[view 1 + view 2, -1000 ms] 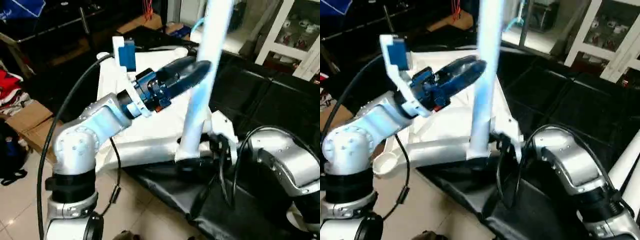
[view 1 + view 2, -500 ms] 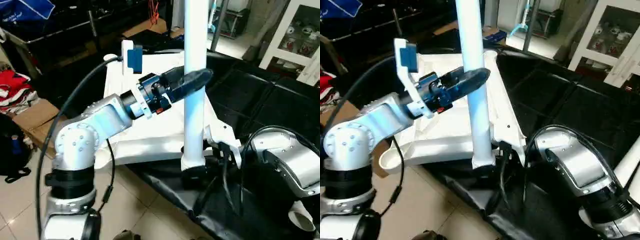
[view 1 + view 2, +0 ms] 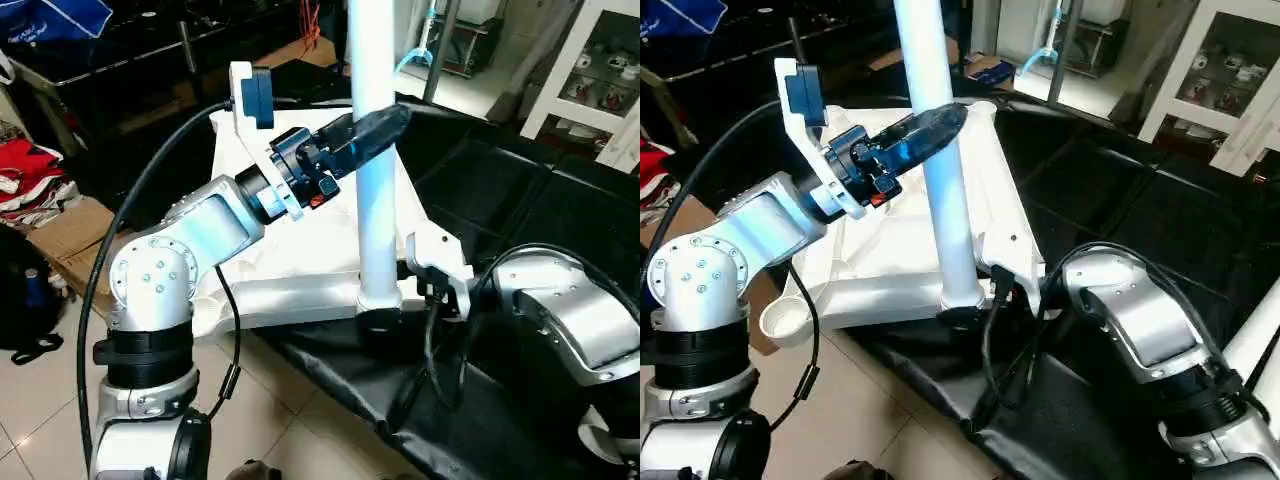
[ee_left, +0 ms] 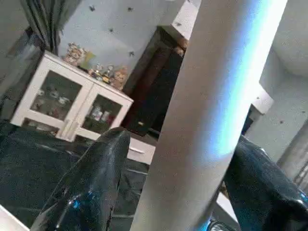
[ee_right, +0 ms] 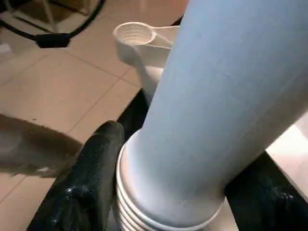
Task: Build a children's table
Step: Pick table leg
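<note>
Both grippers' jaws straddle the upright leg: left gripper mid-height, right gripper at its base by the tabletop.

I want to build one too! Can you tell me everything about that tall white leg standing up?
The leg is a long, smooth white tube that looks like plastic. It is held nearly upright in front of the near edge of the upside-down white tabletop. Its bottom end has ridged rings like a screw thread. The left gripper has a black finger on each side of it higher up; the right gripper brackets its base. Its top runs out of the picture.
</note>
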Tool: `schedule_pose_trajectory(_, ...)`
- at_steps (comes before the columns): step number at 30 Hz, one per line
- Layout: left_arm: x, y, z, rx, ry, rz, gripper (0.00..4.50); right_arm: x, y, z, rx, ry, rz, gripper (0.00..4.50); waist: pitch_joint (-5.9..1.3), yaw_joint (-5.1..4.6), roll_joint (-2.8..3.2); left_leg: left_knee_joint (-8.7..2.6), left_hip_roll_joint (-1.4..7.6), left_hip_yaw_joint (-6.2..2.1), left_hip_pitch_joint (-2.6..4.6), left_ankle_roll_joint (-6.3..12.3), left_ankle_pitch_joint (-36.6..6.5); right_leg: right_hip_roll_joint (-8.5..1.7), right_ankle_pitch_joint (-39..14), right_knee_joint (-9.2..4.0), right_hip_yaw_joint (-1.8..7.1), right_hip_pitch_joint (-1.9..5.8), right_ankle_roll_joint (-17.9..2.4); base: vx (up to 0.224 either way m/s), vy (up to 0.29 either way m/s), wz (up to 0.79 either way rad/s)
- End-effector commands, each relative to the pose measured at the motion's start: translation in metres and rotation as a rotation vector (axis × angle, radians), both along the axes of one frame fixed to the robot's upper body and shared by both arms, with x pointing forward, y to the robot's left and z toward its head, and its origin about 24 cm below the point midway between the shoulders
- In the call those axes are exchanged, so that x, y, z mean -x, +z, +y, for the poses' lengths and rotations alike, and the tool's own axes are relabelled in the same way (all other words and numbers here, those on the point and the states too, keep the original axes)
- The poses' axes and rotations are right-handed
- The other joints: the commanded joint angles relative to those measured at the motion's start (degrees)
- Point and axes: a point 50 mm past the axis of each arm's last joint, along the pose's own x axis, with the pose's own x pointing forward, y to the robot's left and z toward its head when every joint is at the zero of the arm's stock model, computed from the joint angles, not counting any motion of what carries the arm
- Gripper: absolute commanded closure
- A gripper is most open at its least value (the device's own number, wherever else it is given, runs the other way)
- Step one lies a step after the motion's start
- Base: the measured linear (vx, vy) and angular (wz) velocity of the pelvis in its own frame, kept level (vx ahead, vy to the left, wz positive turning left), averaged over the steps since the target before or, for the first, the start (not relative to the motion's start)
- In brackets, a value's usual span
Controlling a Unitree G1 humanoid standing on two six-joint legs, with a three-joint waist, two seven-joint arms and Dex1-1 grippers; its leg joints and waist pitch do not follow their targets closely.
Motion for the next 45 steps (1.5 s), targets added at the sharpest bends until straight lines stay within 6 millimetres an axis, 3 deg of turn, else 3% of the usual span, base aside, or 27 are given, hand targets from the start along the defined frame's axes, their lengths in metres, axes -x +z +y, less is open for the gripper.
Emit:
schedule_pose_trajectory(1,-0.009,0.003,0.012,0.006,0.096,0.013,1.58,-0.002,0.016,0.005,-0.022,0.031,-0.108,1.87,-5.49,0.08,-0.54,-4.09,3.49,-2.48,1.22,2.35,-4.49,-3.12,-7.88,-3.57,2.24,2.86,-12.59,0.000,0.000,0.00)
schedule_pose_trajectory(8,-0.017,0.013,0.022,0.020,0.152,-0.007,1.99,-0.009,0.022,0.008,-0.067,-0.018,-0.146,1.87,-5.61,0.07,-0.28,-3.96,3.27,-2.45,1.20,2.71,-3.80,-2.95,-6.01,-3.32,2.17,2.82,-13.28,0.000,0.000,0.00)
schedule_pose_trajectory(9,-0.020,0.019,0.027,0.024,0.178,-0.019,2.16,-0.012,0.026,0.008,-0.099,-0.045,-0.154,1.31,-5.58,0.06,-0.32,-3.98,3.27,-2.43,1.22,2.57,-4.13,-3.00,-6.23,-3.38,2.21,2.86,-13.21,0.000,0.000,0.00)
schedule_pose_trajectory(10,-0.022,0.023,0.029,0.028,0.190,-0.029,2.21,-0.014,0.028,0.008,-0.118,-0.059,-0.159,1.17,-5.62,0.01,-0.31,-3.94,3.18,-2.42,1.22,2.39,-4.43,-2.94,-6.47,-3.31,2.20,2.89,-13.06,0.000,0.000,0.00)
schedule_pose_trajectory(12,-0.025,0.032,0.034,0.028,0.221,-0.051,2.34,-0.017,0.034,0.007,-0.154,-0.078,-0.168,1.11,-5.55,-0.10,-0.31,-3.97,3.21,-2.49,1.15,2.22,-5.00,-2.95,-7.02,-3.38,2.16,2.96,-12.61,0.000,0.000,0.00)
schedule_pose_trajectory(14,-0.028,0.042,0.038,0.021,0.235,-0.079,2.62,-0.016,0.038,0.005,-0.183,-0.061,-0.148,0.75,-5.64,-0.02,-0.09,-4.00,3.28,-2.48,1.49,1.92,-5.05,-2.94,-7.18,-3.36,2.16,2.84,-12.42,0.000,0.000,0.00)
schedule_pose_trajectory(18,-0.029,0.058,0.038,0.006,0.212,-0.116,2.76,-0.019,0.054,-0.001,-0.263,-0.078,-0.148,0.62,-5.82,0.42,0.17,-3.86,3.28,-2.44,1.48,2.59,-3.21,-2.88,-3.25,-2.83,2.08,2.78,-14.03,0.000,0.000,0.00)
schedule_pose_trajectory(21,-0.026,0.066,0.031,0.002,0.154,-0.132,2.80,-0.031,0.070,-0.010,-0.339,-0.178,-0.191,0.29,-5.79,0.34,0.10,-3.86,3.19,-2.45,1.24,2.18,-3.37,-3.03,-3.61,-2.75,1.98,2.89,-14.62,0.000,0.000,0.00)
schedule_pose_trajectory(24,-0.022,0.065,0.021,-0.023,0.109,-0.140,2.80,-0.034,0.077,-0.013,-0.376,-0.187,-0.164,0.27,-5.61,0.35,-0.03,-3.90,3.15,-2.35,1.32,1.31,-5.10,-3.07,-5.89,-3.11,2.07,2.98,-14.29,0.000,0.000,0.00)
schedule_pose_trajectory(29,-0.021,0.065,0.017,-0.036,0.091,-0.142,2.81,-0.034,0.084,-0.013,-0.441,-0.182,-0.110,0.27,-5.89,0.36,-0.05,-3.79,3.16,-2.46,1.17,1.95,-3.18,-3.02,-3.76,-2.80,1.98,3.12,-14.47,0.000,0.000,0.00)
schedule_pose_trajectory(30,-0.021,0.065,0.015,-0.034,0.085,-0.141,2.81,-0.032,0.083,-0.012,-0.431,-0.154,-0.088,0.27,-5.82,0.36,-0.33,-3.78,3.11,-2.40,1.16,2.18,-2.95,-3.01,-3.55,-2.83,2.02,3.13,-14.49,0.000,0.000,0.00)
schedule_pose_trajectory(38,-0.019,0.062,0.010,-0.054,0.067,-0.130,2.81,-0.030,0.074,-0.008,-0.362,-0.106,0.008,0.27,-5.67,0.43,-0.27,-3.82,3.17,-2.44,1.20,1.93,-3.45,-3.07,-5.55,-3.04,2.02,3.07,-14.15,0.000,0.000,0.00)
schedule_pose_trajectory(39,-0.019,0.061,0.008,-0.056,0.060,-0.128,2.81,-0.033,0.074,-0.008,-0.371,-0.111,0.058,0.27,-5.65,0.35,-0.57,-3.84,3.10,-2.43,1.14,2.05,-3.23,-3.04,-5.56,-3.02,2.03,3.17,-14.19,0.000,0.000,0.00)
schedule_pose_trajectory(45,-0.018,0.059,0.002,-0.066,0.040,-0.129,2.81,-0.034,0.071,-0.003,-0.344,-0.090,0.102,0.27,-5.70,0.59,-0.44,-3.75,3.20,-2.42,1.16,1.96,-2.59,-3.15,-5.15,-2.92,2.05,2.99,-14.10,0.000,0.000,0.00)
